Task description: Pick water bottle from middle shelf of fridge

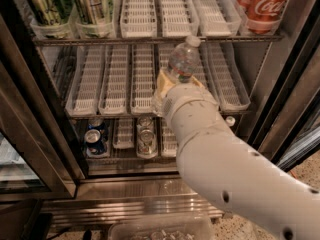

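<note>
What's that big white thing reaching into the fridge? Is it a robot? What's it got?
Yes, that is a robot's arm. One camera looks over the arm into a drinks fridge. At the arm's end is a gripper, like a hand with two yellowish fingers, shut around a clear water bottle. The bottle is tilted, above the white trays of the middle shelf. Green cans and red cola cans stand on the shelf above, and more cans sit below.
</note>
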Robot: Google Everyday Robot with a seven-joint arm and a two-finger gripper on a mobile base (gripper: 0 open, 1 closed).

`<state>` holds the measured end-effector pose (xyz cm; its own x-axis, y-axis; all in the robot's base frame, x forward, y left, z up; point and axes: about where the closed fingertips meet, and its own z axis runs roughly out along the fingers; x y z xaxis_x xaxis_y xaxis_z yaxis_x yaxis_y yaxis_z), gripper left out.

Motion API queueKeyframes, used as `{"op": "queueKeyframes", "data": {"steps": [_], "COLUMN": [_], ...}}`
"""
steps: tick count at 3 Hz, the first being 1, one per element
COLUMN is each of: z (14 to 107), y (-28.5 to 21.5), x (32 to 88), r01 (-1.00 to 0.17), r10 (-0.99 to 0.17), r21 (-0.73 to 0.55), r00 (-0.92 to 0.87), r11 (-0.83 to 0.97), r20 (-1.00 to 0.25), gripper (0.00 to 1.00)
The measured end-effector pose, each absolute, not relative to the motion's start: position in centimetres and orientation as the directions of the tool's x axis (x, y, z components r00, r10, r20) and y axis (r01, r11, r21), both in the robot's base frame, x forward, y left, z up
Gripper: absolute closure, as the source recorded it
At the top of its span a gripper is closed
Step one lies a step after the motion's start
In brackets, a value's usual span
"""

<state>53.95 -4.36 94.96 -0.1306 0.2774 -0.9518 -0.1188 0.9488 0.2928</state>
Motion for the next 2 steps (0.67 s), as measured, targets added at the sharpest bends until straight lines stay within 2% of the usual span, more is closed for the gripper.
{"op": "queueKeyframes", "data": {"steps": [2], "z": [94.89], "y": [-4.38], "x": [55.43], "r01": [-0.117], "r10": [0.318], "r21": [0.336], "r00": [-0.145], "r11": [0.935], "r20": [-0.937], "gripper": [1.0]}}
